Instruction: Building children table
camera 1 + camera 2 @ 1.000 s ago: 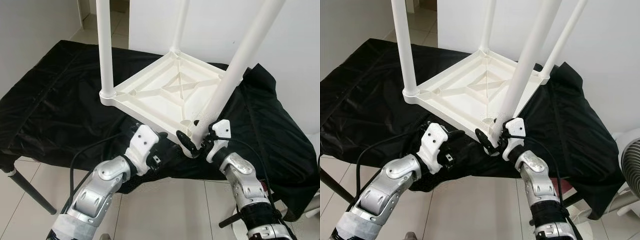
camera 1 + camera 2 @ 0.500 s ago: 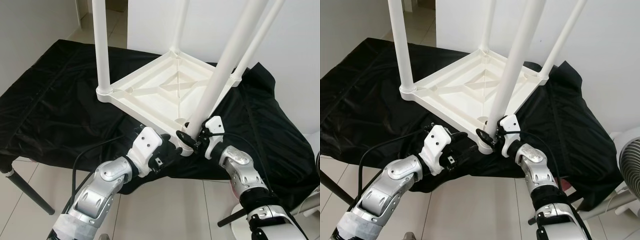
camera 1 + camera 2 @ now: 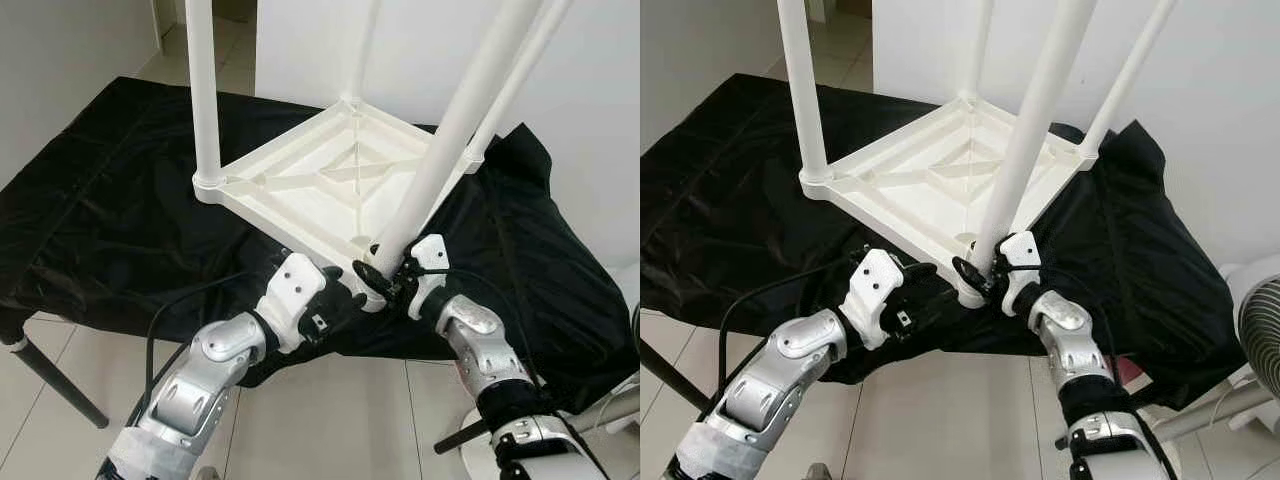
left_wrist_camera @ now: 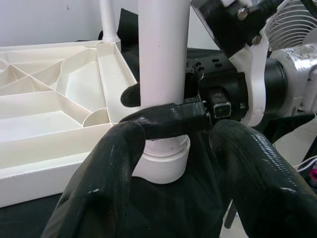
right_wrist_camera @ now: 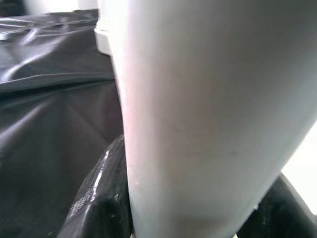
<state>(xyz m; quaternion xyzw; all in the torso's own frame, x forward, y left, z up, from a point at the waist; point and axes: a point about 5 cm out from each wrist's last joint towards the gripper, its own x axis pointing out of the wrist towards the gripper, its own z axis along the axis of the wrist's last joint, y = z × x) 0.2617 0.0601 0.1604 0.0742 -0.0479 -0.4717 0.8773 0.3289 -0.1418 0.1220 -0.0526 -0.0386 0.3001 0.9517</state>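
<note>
A white plastic children's table (image 3: 300,185) lies upside down on a black cloth. Three legs stand upright in its corner sockets: the left leg (image 3: 204,90), the far leg (image 3: 362,50) and the right leg (image 3: 515,75). A fourth leg (image 3: 450,140) leans to the right, with its foot at the near corner socket (image 4: 163,161). My right gripper (image 3: 385,275) is shut on that leg just above the socket, and the leg (image 5: 208,109) sits between its fingers. My left gripper (image 3: 345,298) is open, its fingers (image 4: 109,178) on either side of the same corner, just short of it.
The black cloth (image 3: 110,200) covers a table with a dark leg (image 3: 50,385) at the near left. A white fan (image 3: 1260,330) stands on the tiled floor at the right. A white wall is close behind the table.
My right gripper has drawn the leaning leg's foot a little left and down to the near corner socket, and the leg stands slightly less tilted. My left gripper edged closer to that corner.
</note>
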